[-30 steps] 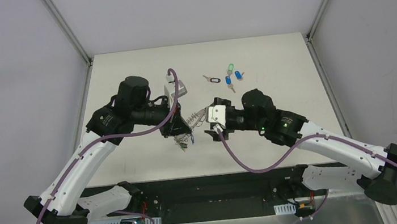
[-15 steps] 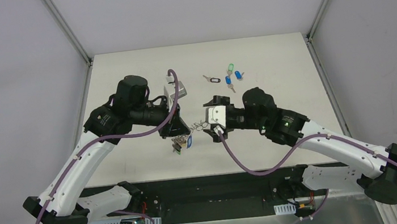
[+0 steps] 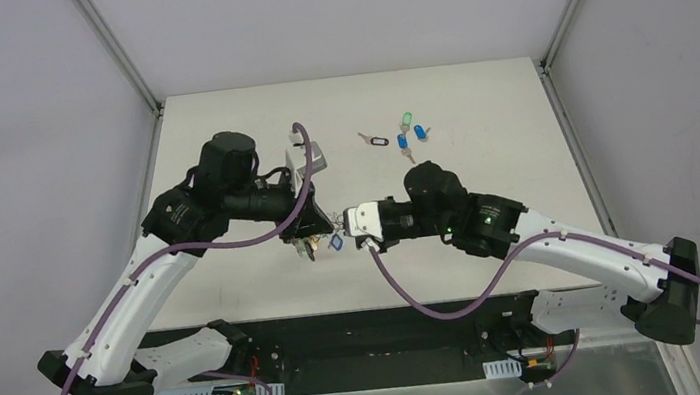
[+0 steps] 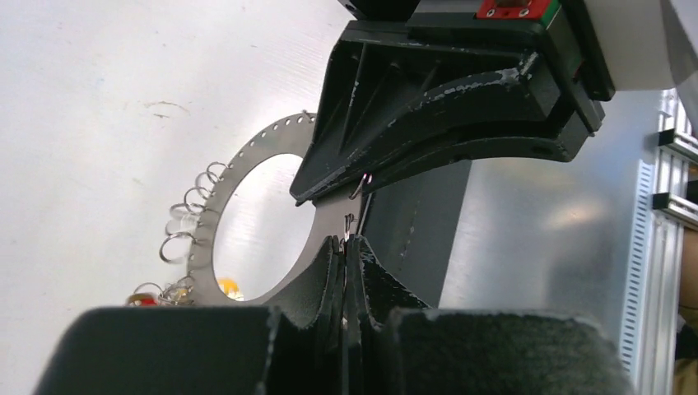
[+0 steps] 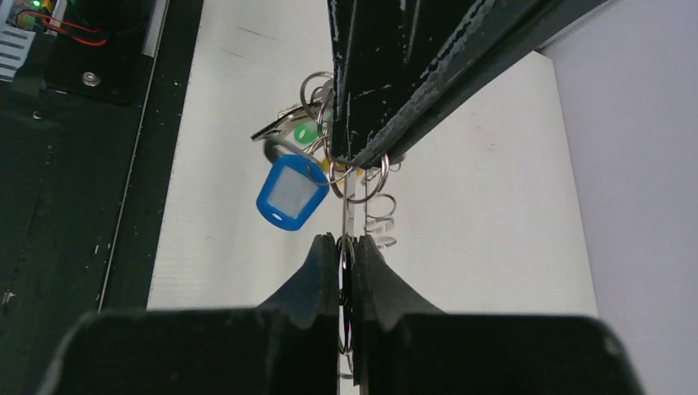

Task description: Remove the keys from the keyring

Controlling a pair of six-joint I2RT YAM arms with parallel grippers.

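The keyring [image 4: 276,141], a flat grey ring with small wire rings along its rim, hangs in the air between both arms. My left gripper [image 4: 346,241] is shut on its edge. My right gripper [image 5: 344,240] is shut on the same edge, with a small wire ring caught between its pads. Below the ring dangle the keys: a blue tag [image 5: 288,191], a green tag [image 5: 303,133], and red [image 4: 141,300] and yellow [image 4: 229,288] tags. From above, the left gripper [image 3: 317,224] and right gripper [image 3: 343,227] meet tip to tip, and the blue tag [image 3: 335,243] hangs under them.
Loose keys lie on the white table [image 3: 474,92] behind the arms: one with a black tag [image 3: 378,141], one green [image 3: 406,119] and two blue [image 3: 403,141] [image 3: 420,132]. A dark strip [image 3: 361,322] with the arm bases runs along the near edge.
My right gripper has moved left to the keyring and gone from open to shut on it. The hanging keys have swung slightly. The left gripper has kept its grip.
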